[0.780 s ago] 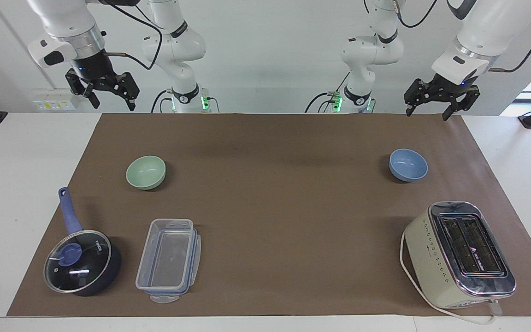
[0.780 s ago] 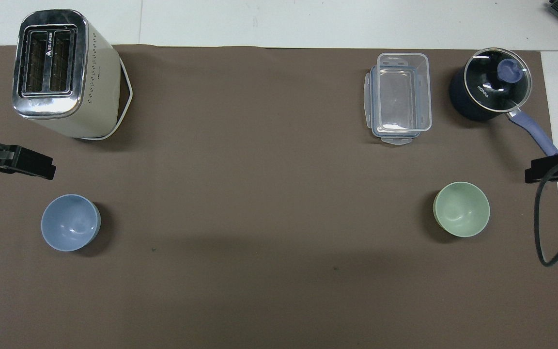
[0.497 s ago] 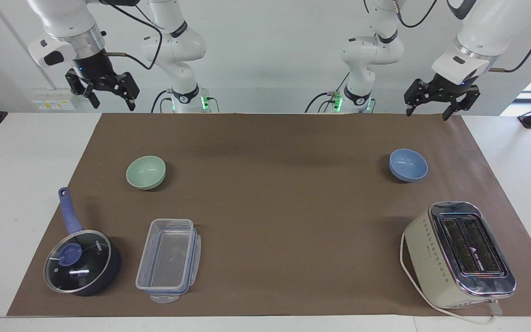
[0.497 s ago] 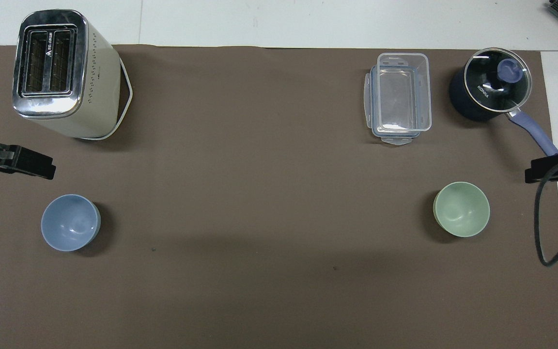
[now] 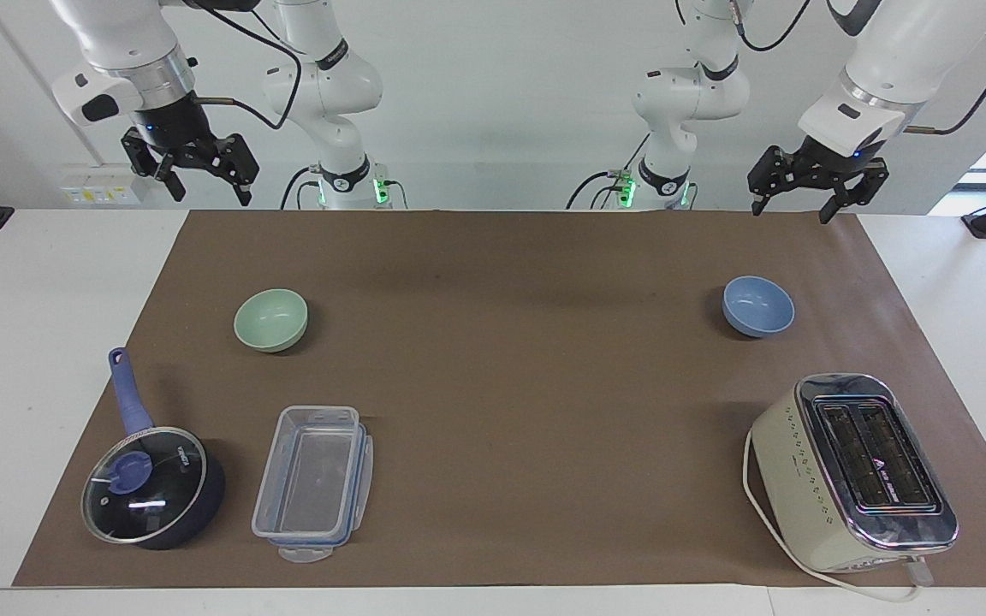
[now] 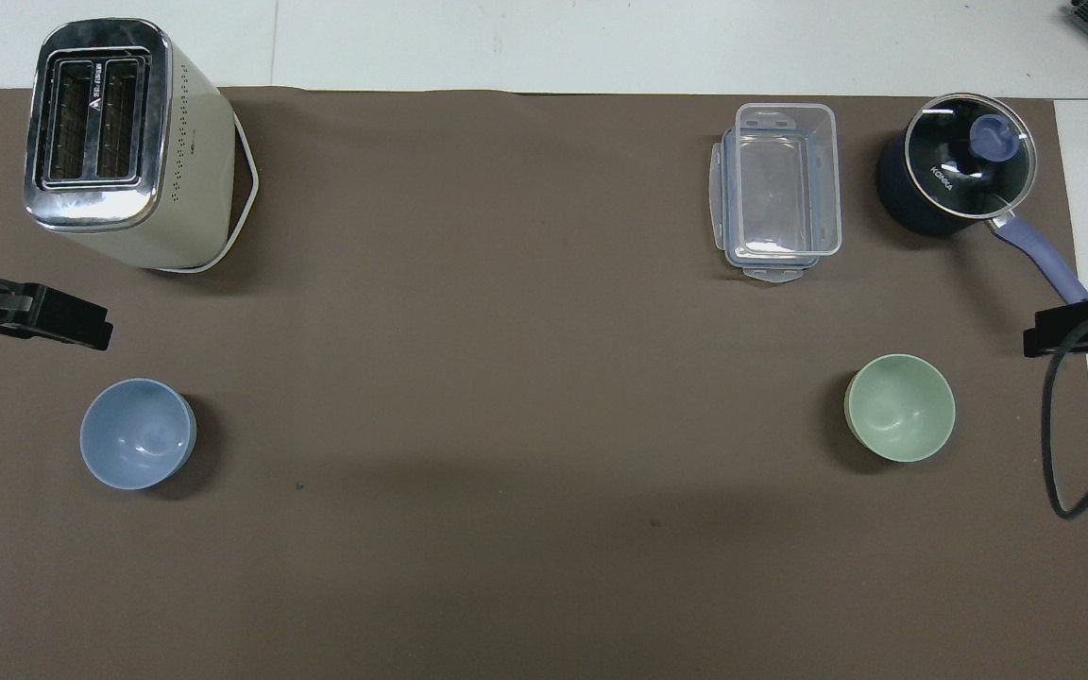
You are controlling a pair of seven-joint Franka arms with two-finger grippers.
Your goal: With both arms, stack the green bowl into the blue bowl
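Observation:
The green bowl stands upright and empty on the brown mat toward the right arm's end of the table. The blue bowl stands upright and empty toward the left arm's end. My right gripper hangs open and empty, high over the right arm's end of the mat, apart from the green bowl. My left gripper hangs open and empty, high over the left arm's end of the mat, apart from the blue bowl. In the overhead view only one black finger of each gripper shows at the side edges.
A cream toaster stands farther from the robots than the blue bowl. A clear plastic container and a dark blue saucepan with glass lid stand farther from the robots than the green bowl. A brown mat covers the table.
My left gripper has barely moved. My right gripper holds still. Both bowls stay in place.

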